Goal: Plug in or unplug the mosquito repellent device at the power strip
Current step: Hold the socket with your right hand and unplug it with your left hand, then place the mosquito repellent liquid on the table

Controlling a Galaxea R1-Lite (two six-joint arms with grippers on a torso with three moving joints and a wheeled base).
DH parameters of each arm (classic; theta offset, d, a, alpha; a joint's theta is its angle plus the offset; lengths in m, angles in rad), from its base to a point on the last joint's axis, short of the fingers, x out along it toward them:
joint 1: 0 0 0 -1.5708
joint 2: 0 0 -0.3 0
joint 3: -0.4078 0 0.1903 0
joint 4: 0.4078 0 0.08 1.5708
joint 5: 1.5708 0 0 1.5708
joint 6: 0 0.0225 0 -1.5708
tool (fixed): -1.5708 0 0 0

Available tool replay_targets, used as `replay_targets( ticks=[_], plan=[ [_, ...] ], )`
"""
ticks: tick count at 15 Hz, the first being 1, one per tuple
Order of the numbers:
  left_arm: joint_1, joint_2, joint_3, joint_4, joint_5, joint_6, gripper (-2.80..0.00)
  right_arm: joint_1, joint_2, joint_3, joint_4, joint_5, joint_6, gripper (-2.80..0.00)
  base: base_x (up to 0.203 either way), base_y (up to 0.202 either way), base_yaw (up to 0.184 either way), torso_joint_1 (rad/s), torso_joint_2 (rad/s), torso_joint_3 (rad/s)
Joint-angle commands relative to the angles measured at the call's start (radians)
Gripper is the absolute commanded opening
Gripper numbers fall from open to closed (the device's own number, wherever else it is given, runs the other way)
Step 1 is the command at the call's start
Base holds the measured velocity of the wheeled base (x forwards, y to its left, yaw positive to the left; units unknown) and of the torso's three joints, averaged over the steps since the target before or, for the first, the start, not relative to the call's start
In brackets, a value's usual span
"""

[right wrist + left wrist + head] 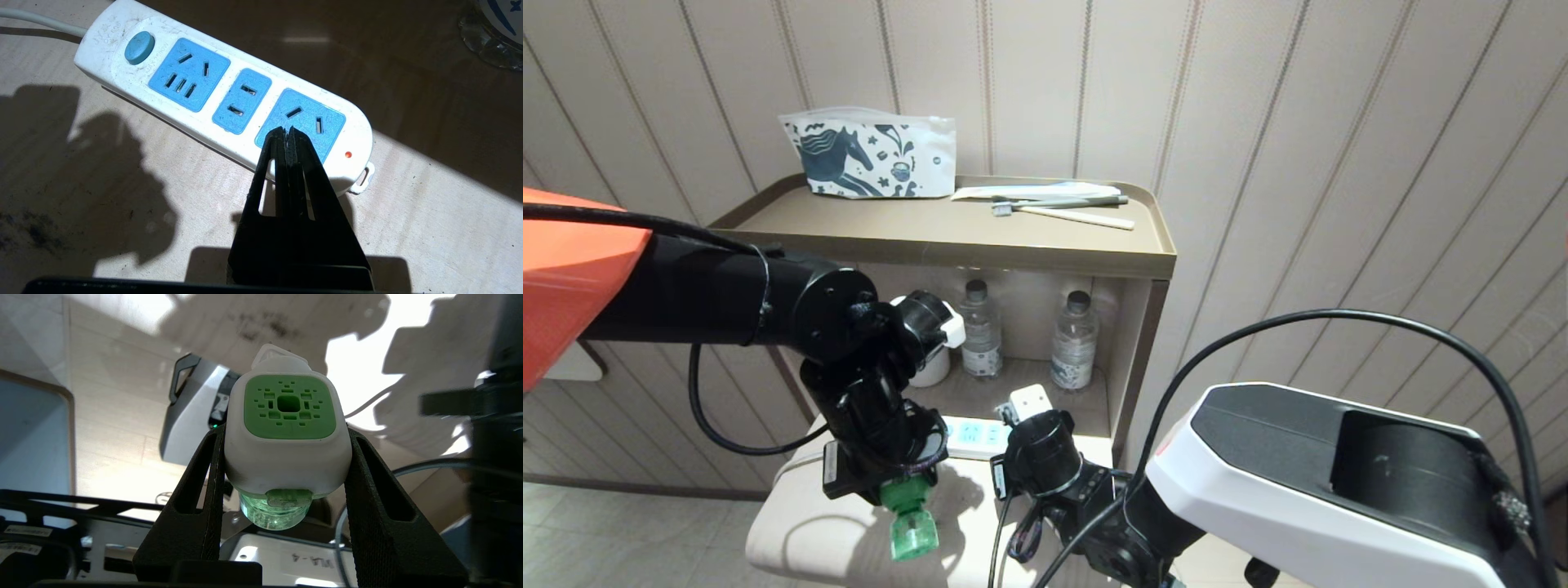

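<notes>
Mosquito repellent device (288, 441) clamped in left claw (286, 465), clear of power strip (220, 98); right claw (287, 134) pressed together over strip.

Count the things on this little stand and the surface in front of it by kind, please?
Clear water bottles: 2
Green mosquito repellent device, gripped in the left claw: 1
White power strip: 1
Horse-print pouch: 1
White cup: 1
Toothbrushes or sticks on the top shelf: cannot tell
Total: 6
</notes>
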Motion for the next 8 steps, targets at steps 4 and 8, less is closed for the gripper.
replay_targets(
  ticks=[4, 8],
  plan=[
    [0.0, -0.184, 0.239, -0.077, 0.005, -0.004, -2.8, 0.005, -0.06, 0.035, -0.006, -0.002, 0.001, -2.8, 0.0, 0.0, 0.0, 0.0, 0.0, 0.0],
    [0.009, -0.538, 0.412, -0.125, 0.012, 0.048, -2.8, 0.004, -0.239, 0.124, -0.005, -0.004, -0.012, -2.8, 0.0, 0.0, 0.0, 0.0, 0.0, 0.0]
  ],
)
